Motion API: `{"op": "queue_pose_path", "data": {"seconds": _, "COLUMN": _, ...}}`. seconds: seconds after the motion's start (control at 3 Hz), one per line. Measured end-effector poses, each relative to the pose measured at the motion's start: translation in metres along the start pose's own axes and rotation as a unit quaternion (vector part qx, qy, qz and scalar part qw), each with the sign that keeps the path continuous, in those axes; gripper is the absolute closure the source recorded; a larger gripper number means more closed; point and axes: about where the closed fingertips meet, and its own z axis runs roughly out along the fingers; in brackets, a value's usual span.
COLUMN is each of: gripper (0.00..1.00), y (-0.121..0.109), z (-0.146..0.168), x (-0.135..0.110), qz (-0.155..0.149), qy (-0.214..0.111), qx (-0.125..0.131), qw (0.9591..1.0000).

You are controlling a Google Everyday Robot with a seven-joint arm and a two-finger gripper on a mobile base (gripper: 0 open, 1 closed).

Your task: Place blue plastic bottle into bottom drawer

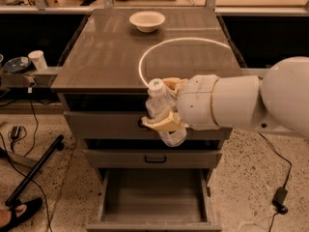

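Above the open bottom drawer [154, 197], arm [241, 103] stretched sideways, pincer [165, 108] clamping blue plastic bottle [173, 136]

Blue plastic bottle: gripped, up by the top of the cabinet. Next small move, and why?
Probably lower the gripper straight down toward the bottom drawer. Its jaws are shut on the blue plastic bottle, which sits level with the top drawer, well above the open bottom drawer that appears roughly beneath it. Releasing from here would likely let it fall and bounce.
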Motion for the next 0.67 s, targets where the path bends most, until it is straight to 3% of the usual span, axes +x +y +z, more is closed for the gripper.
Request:
{"op": "queue_pose_path", "data": {"seconds": 0.33, "gripper": 1.0, "y": 0.0187, "z": 0.0062, "x": 0.02, "qz": 0.018, "qy": 0.007, "qx": -0.004, "qw": 0.9998}}
{"op": "queue_pose_path", "data": {"seconds": 0.67, "gripper": 1.0, "y": 0.0237, "z": 0.0108, "x": 0.0229, "qz": 0.014, "qy": 0.012, "qx": -0.001, "qw": 0.9998}}
